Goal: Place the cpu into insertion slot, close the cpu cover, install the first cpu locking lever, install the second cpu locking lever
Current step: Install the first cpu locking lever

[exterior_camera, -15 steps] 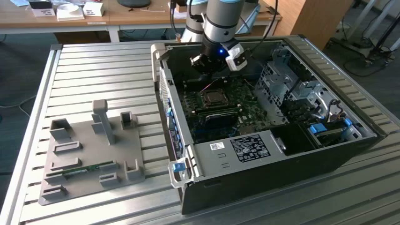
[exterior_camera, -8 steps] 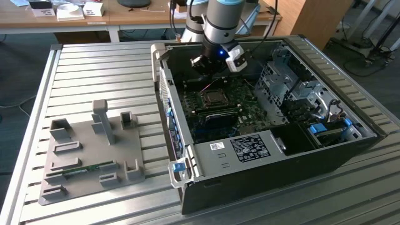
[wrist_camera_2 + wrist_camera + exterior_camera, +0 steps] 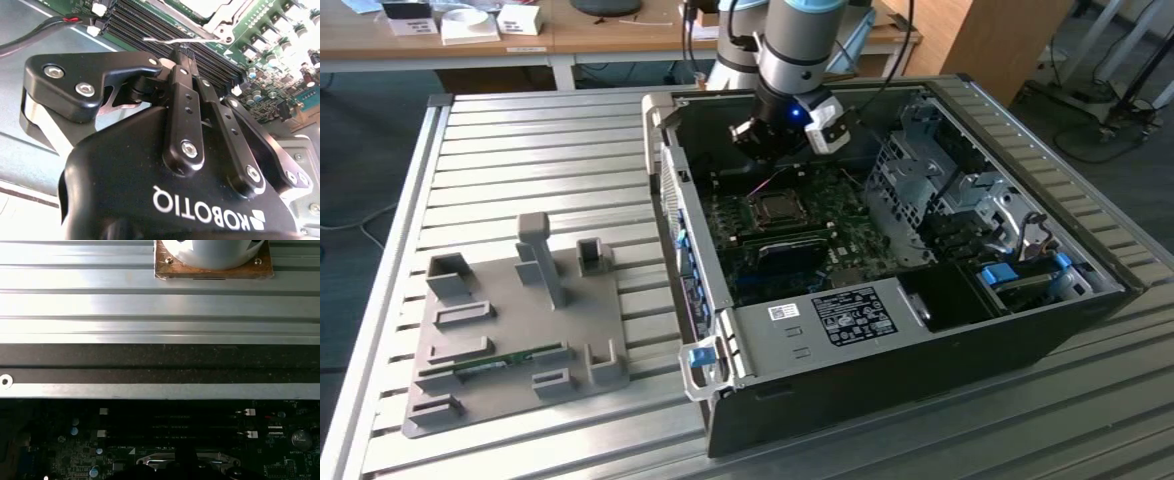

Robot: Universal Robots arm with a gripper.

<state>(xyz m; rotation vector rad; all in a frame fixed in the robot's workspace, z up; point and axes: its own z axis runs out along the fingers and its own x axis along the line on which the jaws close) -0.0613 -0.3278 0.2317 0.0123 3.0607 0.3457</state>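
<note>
Black and bulky, the pincer (image 3: 182, 51) looms nearest in the second wrist view. Its two fingers are drawn together with no gap at the tips, which meet a thin silvery locking lever (image 3: 165, 39) lying across the black memory slots (image 3: 150, 22); whether the tips actually pinch it I cannot tell. Just beyond the lever sits the insertion slot (image 3: 775, 208), with the cpu (image 3: 207, 6) lying in it and the cpu cover (image 3: 222, 27) folded down around its pale top, on the green motherboard (image 3: 847, 235) inside the open computer case (image 3: 854, 330).

Motherboard (image 3: 60, 452) beside ribbed metal table (image 3: 150, 305)
</note>
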